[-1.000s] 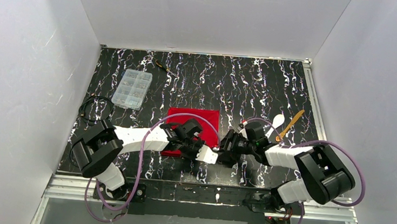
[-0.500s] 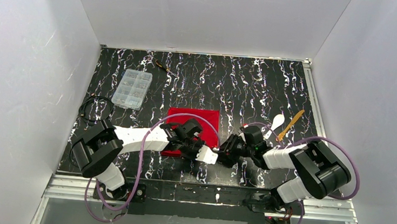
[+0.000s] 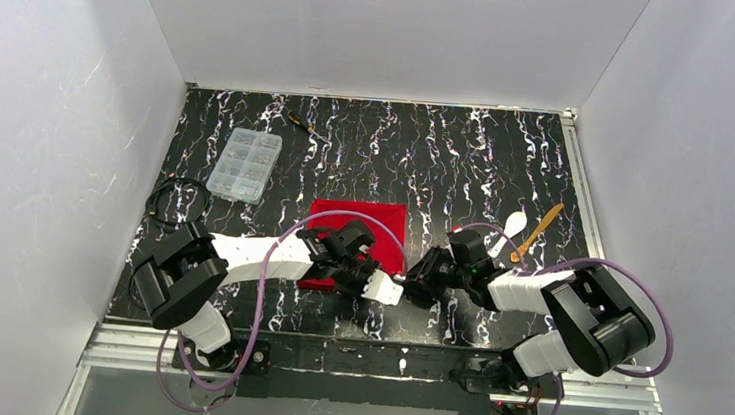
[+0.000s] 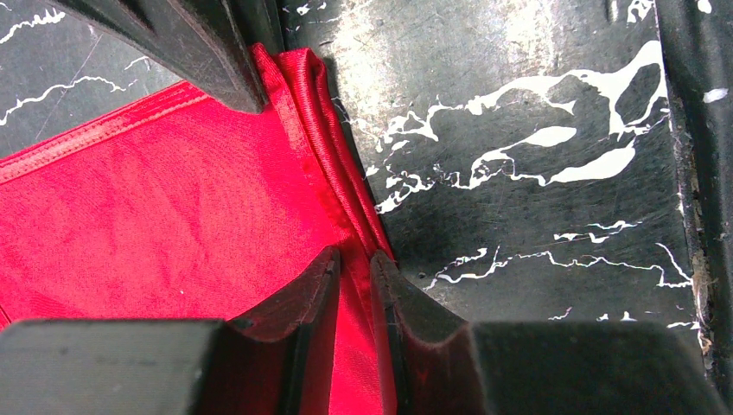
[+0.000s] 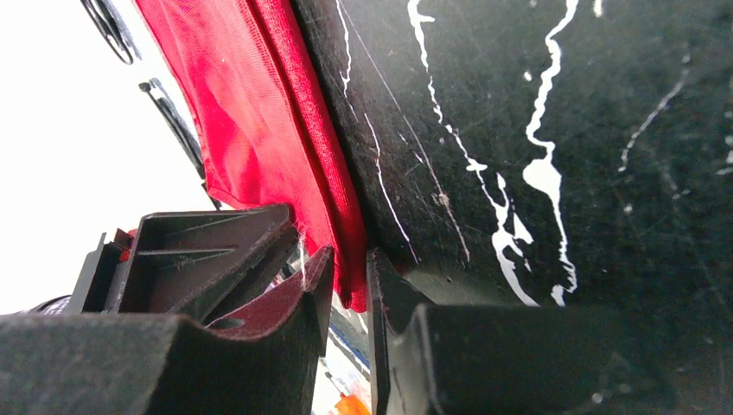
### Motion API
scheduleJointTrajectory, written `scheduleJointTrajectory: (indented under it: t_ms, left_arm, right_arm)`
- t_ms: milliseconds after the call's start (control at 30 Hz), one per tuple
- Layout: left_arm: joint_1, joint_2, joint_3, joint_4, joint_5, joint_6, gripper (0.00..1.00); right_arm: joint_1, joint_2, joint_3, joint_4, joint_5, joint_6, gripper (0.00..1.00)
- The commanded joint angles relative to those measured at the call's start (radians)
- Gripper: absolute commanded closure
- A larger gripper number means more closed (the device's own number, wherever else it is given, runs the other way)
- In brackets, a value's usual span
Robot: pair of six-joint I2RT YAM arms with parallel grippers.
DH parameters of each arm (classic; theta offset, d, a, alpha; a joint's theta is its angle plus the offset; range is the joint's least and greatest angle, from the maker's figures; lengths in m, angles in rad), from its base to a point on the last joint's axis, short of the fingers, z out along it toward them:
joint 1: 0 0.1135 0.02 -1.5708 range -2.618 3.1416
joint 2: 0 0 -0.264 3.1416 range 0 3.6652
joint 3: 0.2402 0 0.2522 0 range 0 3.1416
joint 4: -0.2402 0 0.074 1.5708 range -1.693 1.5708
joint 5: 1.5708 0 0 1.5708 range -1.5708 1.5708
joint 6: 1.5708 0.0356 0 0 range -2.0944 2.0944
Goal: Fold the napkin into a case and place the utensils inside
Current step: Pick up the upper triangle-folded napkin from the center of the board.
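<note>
Both arms reach low and inward from their bases at the near edge, elbows bent outward, forearms lying close over the table, wrists converging at near centre. Left gripper [image 3: 394, 290] points right; jaws drawn narrow, pinching an edge of the napkin [image 4: 173, 199] between the fingertips. Right gripper [image 3: 417, 284] points left, facing the left one tip to tip, just beside it; jaws likewise narrow, napkin edge in the gap.

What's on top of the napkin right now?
The napkin is bare on its far half; white spoon and yellow utensil lie to its right. The left gripper and right gripper pinch its near right edge, hiding that corner from above.
</note>
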Motion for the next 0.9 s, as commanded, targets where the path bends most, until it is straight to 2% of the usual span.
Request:
scheduleJointTrajectory:
  t_ms: [0, 67, 233, 333, 400, 533, 600, 633, 667, 767, 867]
  left_arm:
    - [-0.005, 0.001, -0.018, -0.086, 0.018, 0.006, 0.80]
    - [-0.005, 0.003, -0.018, -0.086, 0.021, 0.005, 0.80]
    - [-0.005, 0.005, -0.004, -0.096, 0.014, 0.005, 0.80]
    - [-0.004, -0.002, 0.033, -0.135, -0.003, -0.011, 0.79]
    - [-0.001, -0.020, 0.066, -0.177, -0.014, -0.026, 0.74]
    - [0.018, -0.113, 0.152, -0.349, -0.018, -0.063, 0.63]
    - [0.041, -0.193, 0.152, -0.435, -0.012, -0.047, 0.60]
    - [0.051, -0.236, 0.131, -0.479, -0.015, -0.027, 0.59]
    - [0.061, -0.285, 0.093, -0.500, -0.024, 0.005, 0.49]
    - [0.069, -0.457, -0.069, -0.490, -0.078, 0.090, 0.47]
    - [0.068, -0.602, -0.227, -0.368, -0.151, 0.127, 0.47]
  right_arm:
    - [0.001, 0.034, 0.028, -0.010, 0.030, -0.026, 0.71]
    - [0.001, 0.059, 0.028, 0.016, 0.021, -0.023, 0.75]
    - [0.001, 0.047, 0.031, 0.021, 0.019, -0.025, 0.99]
    - [0.002, -0.012, 0.071, -0.087, 0.049, -0.073, 0.99]
    - [0.000, -0.022, 0.095, -0.142, 0.060, -0.098, 0.99]
    - [-0.001, -0.009, 0.097, -0.151, 0.051, -0.100, 0.99]
    - [-0.004, -0.005, 0.101, -0.150, 0.047, -0.100, 0.99]
    - [-0.005, -0.002, 0.106, -0.152, 0.044, -0.102, 0.99]
    - [-0.006, 0.002, 0.111, -0.157, 0.041, -0.106, 0.99]
    - [-0.008, 0.015, 0.126, -0.162, 0.027, -0.112, 0.99]
    - [-0.011, 0.023, 0.129, -0.158, 0.021, -0.115, 0.99]
